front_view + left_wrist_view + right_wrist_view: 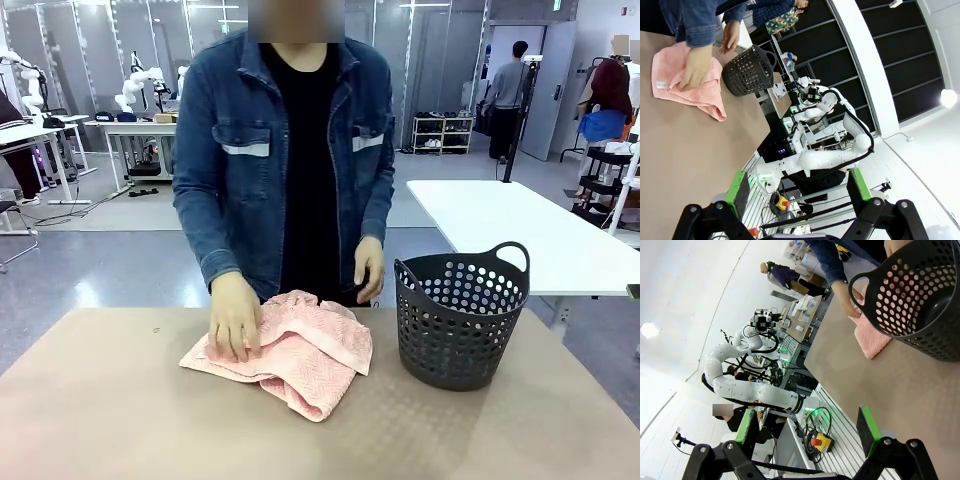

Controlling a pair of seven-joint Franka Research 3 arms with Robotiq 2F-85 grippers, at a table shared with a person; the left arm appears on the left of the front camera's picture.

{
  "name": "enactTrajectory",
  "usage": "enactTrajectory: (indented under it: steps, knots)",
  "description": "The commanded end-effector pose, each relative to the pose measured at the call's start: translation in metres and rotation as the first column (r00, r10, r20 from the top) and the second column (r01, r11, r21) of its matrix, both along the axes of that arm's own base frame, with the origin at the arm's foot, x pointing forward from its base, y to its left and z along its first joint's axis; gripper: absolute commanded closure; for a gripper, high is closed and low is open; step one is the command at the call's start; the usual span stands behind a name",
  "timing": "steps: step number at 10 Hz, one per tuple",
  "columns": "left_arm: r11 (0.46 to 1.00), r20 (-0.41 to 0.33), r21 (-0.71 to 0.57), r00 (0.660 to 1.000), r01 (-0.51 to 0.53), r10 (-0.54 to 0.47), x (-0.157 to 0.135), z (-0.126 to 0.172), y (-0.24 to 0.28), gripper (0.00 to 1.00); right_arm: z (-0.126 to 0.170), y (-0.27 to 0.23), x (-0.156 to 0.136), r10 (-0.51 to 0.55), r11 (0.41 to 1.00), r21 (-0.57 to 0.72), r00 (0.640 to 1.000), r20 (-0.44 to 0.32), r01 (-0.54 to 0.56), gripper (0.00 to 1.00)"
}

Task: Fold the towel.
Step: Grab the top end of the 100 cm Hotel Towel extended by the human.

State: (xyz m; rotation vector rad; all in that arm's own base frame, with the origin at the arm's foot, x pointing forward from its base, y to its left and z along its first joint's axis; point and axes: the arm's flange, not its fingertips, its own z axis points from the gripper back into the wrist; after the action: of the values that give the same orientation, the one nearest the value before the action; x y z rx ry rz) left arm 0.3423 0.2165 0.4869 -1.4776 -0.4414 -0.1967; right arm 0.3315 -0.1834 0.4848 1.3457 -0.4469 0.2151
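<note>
From across the desk (pixel 120 410), the towel (pixel 285 350) lies in a rumpled heap toward the far edge, just beside the basket (pixel 460 315). The person (pixel 290 150) has one hand (pixel 236 318) on the heap, fingertips down, I'd say to pin or smooth it before a fold. The other hand (pixel 369 268) hangs at the desk's edge, and I can't tell that it touches anything. No neat fold shows yet, so the job looks barely begun.

Down the left wrist, the left end effector (pixel 799 187) has its fingers spread wide with nothing between them. It sits well apart from the towel, likely kept clear to give the person room. The towel is far off under the hand, with the basket just beyond.

Down the right wrist, the right end effector (pixel 806 425) is likewise wide apart and empty. The basket stands nearer here and hides much of the towel, whose corner pokes out beside it
</note>
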Motion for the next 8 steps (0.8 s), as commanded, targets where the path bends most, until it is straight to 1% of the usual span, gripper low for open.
enactTrajectory:
  steps: [1,8]
  knots:
    - [1.0,0.027,-0.022,1.0,0.004,-0.003,-0.0003,0.0019,-0.0003,0.0,0.003,-0.0006,0.0011,0.003,1.0,0.01,1.0,0.016,-0.003,0.0]
    - [1.0,0.027,-0.022,1.0,0.004,-0.003,-0.0003,0.0019,-0.0003,0.0,0.003,-0.0006,0.0011,0.003,1.0,0.01,1.0,0.016,-0.003,0.0]
